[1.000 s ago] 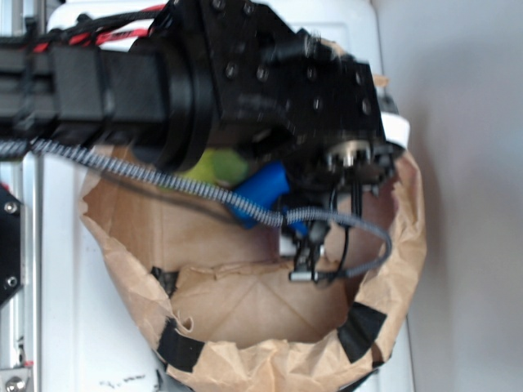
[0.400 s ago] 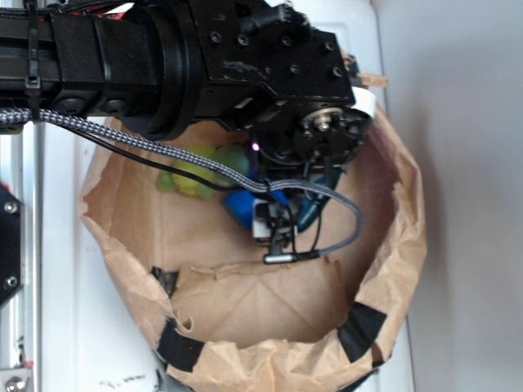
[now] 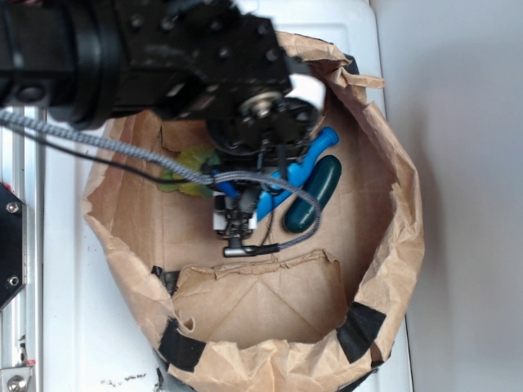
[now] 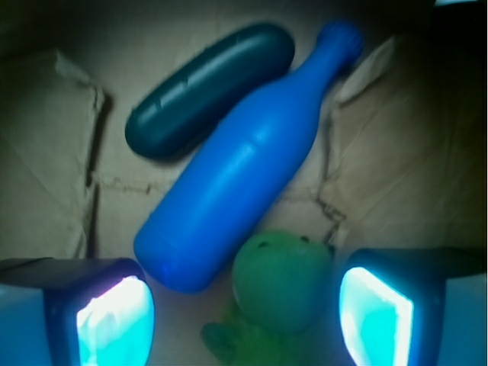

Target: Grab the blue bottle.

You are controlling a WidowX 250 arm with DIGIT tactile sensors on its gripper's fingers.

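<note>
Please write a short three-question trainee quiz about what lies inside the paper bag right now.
1. True or false: the blue bottle stands upright.
2. Which object lies alongside the bottle, on the side away from the end effector? A) teal capsule B) green plush toy C) a red cup
3. Fill in: between the end effector's fingers sit the green toy and the bottle's ____ end.

Key: 1 false, it lies on its side on the paper bag; 2 A; 3 base.
</note>
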